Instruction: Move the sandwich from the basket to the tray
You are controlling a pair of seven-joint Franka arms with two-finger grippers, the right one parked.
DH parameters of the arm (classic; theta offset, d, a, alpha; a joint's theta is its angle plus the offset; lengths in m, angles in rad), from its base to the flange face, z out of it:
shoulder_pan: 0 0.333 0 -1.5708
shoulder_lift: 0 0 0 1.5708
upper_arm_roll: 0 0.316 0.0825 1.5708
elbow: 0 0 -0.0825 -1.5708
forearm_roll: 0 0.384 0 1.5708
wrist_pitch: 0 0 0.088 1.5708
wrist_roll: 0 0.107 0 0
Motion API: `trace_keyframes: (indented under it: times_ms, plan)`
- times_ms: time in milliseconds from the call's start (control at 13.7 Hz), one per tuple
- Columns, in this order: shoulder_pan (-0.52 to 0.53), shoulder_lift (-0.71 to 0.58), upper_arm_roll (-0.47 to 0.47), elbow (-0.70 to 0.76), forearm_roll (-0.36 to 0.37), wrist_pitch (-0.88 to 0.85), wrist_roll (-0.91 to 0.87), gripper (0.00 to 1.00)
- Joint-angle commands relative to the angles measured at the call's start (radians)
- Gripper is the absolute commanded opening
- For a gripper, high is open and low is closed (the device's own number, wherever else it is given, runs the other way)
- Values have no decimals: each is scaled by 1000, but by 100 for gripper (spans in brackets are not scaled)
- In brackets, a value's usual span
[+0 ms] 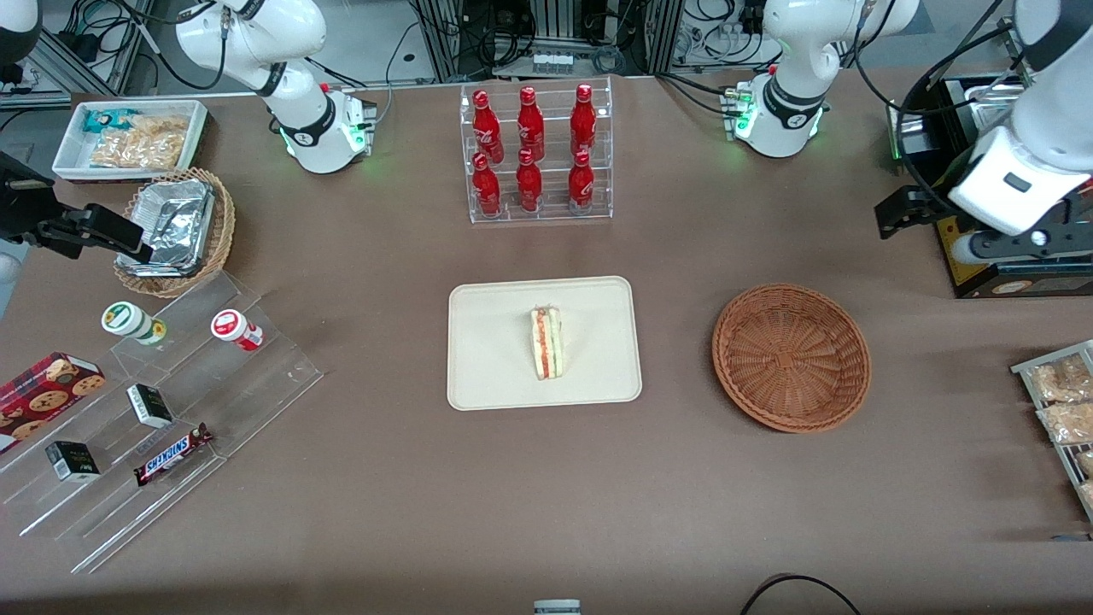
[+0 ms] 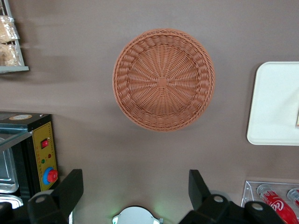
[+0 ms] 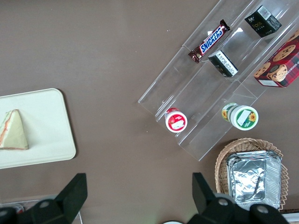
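Sandwich (image 1: 546,343) sits on the tray (image 1: 487,376), roughly at the middle of it, standing on one bread edge with its striped cut face turned upward. Its long axis runs from the near rim of the tray toward the rack of red bottles (image 1: 534,149), with the broader end nearer the front camera and the narrow tip pointing away. It touches nothing but the tray floor, and no finger is near it.

Next, toward the working arm's end of the table and well apart from the tray, lies the basket (image 1: 791,357); its woven bowl shows bare from rim to centre in both the front and left wrist views (image 2: 163,79).

Farther from the camera again, the gripper (image 1: 926,218) hangs raised above the table near the black appliance (image 1: 1008,256), clear of the basket and much farther still from the sandwich. Its two black fingers (image 2: 70,189) stand wide apart with nothing between them.

By this layout, the transfer looks done: the sandwich lies away from the jaws, toward the parked arm's end, and any coming move would likely be a retreat, not a reach.
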Motion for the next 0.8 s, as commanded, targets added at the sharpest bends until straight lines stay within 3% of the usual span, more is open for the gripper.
trace_keyframes:
  times_ms: [0, 146, 732]
  plan:
    - [-6, 8, 33, 33, -30, -7, 4, 100]
    - [-6, 7, 90, 36, -70, -12, 9, 100]
    - [15, 11, 58, 37, -34, -22, 6, 100]
